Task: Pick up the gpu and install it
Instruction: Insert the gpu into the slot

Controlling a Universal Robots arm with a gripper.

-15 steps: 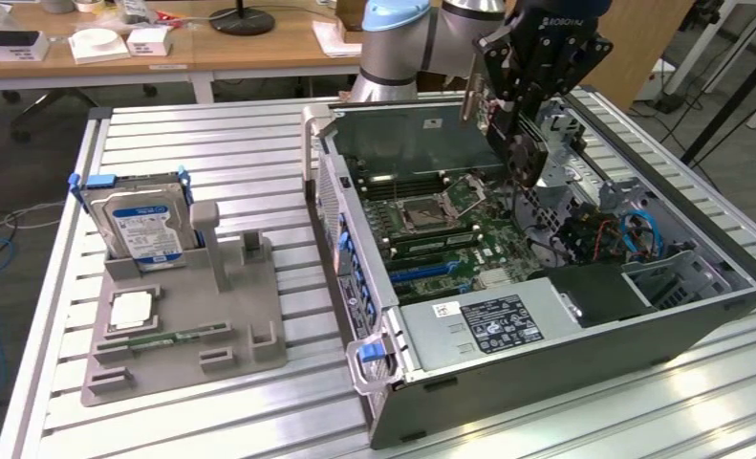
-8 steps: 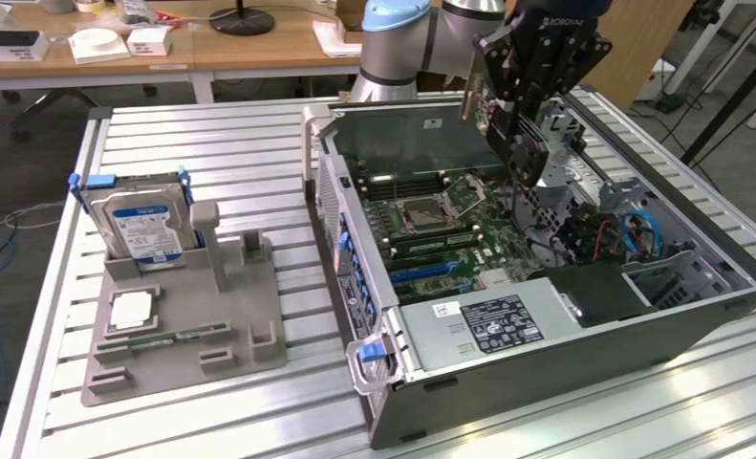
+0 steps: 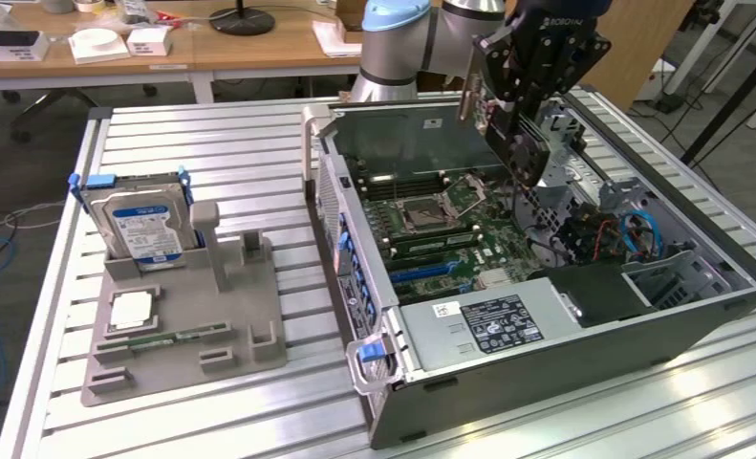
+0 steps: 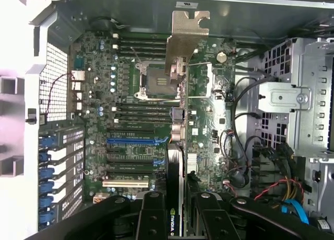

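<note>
On slatted table [image 3: 199, 143], open computer case [image 3: 683, 316]

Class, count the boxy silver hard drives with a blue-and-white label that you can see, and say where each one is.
1. The silver hard drive stands upright in the grey holder tray on the slatted table, at the exterior view's left of the open computer case. Others may be hidden inside the case.

Open case [image 3: 530, 316]; drive cage [image 4: 297, 99] and cables [image 4: 245, 146] crowd motherboard [image 4: 135, 125].
</note>
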